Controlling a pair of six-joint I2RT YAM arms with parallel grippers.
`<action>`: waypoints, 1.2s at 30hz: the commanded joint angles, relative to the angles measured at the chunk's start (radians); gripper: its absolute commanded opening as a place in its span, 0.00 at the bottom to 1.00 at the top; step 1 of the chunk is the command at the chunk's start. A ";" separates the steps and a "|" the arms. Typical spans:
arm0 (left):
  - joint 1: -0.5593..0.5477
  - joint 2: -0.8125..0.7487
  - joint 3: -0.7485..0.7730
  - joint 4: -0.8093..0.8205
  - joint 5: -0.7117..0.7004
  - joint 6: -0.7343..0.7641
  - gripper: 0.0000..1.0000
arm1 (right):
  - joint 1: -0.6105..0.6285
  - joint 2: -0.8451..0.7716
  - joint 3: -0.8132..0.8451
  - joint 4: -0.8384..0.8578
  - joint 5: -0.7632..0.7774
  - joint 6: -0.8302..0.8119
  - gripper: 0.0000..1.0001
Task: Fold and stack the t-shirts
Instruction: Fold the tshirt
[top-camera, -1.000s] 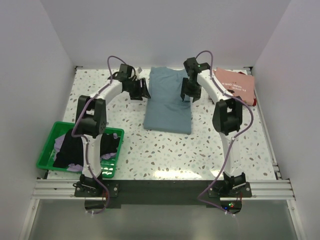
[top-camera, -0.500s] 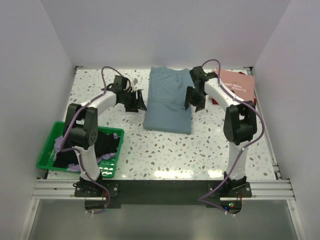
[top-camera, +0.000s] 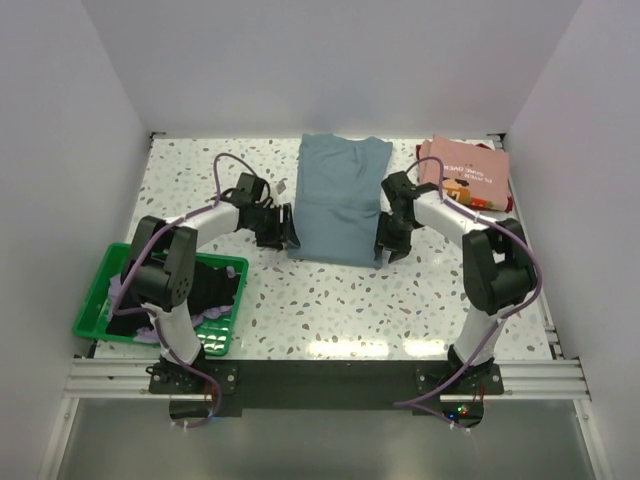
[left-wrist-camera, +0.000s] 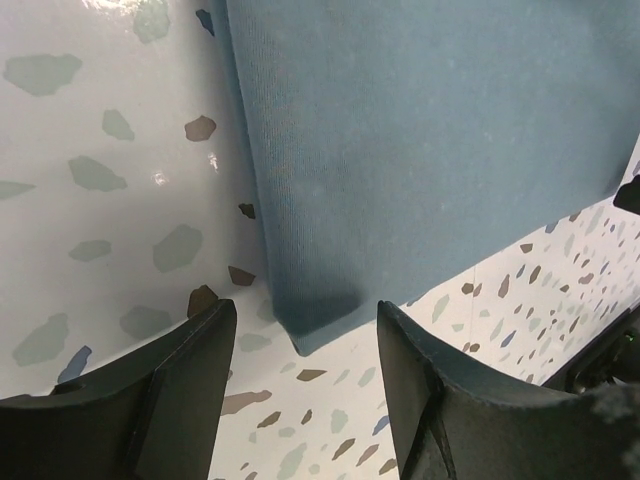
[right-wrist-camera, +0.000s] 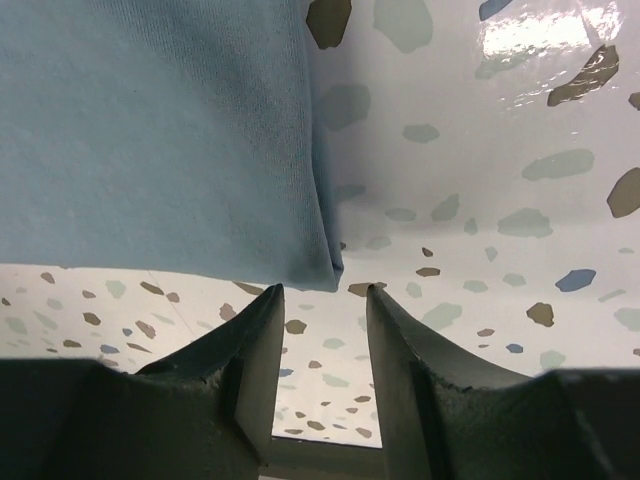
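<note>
A plain dusty grey-blue t-shirt (top-camera: 338, 200), folded into a long rectangle, lies flat on a white speckled table (top-camera: 330, 310). Both arms reach low towards its near end, one at each near corner.

The left gripper (top-camera: 285, 232) sits just outside the shirt's left near corner. In the left wrist view its two dark fingers (left-wrist-camera: 185, 380) stand wide apart with nothing between them. The corner of the grey-blue t-shirt (left-wrist-camera: 400, 130) lies just ahead of the gap, on the tabletop.

The right gripper (top-camera: 388, 245) sits just outside the right near corner. In the right wrist view the right gripper (right-wrist-camera: 322, 335) has its fingers (right-wrist-camera: 255, 350) parted by a narrower gap, also holding nothing. The folded corner of the shirt (right-wrist-camera: 150, 130) ends just ahead of the fingertips, slightly towards one side.

Beyond the right gripper, further out along that side of the table, lies a folded pink t-shirt (top-camera: 465, 172) with a small print. Well behind the left gripper, near that arm's base, a green mesh basket (top-camera: 100, 290) holds a black t-shirt (top-camera: 150, 295) and a lavender t-shirt (top-camera: 215, 313), both crumpled.
</note>
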 joint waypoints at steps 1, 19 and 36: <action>0.002 -0.051 -0.006 0.050 0.016 -0.004 0.64 | 0.000 -0.047 -0.037 0.082 -0.026 0.030 0.41; 0.000 -0.066 -0.016 0.005 0.001 0.056 0.64 | 0.026 0.034 -0.085 0.120 0.014 0.053 0.30; 0.000 -0.005 -0.003 -0.004 0.034 0.095 0.52 | 0.046 0.034 -0.169 0.150 0.014 0.091 0.18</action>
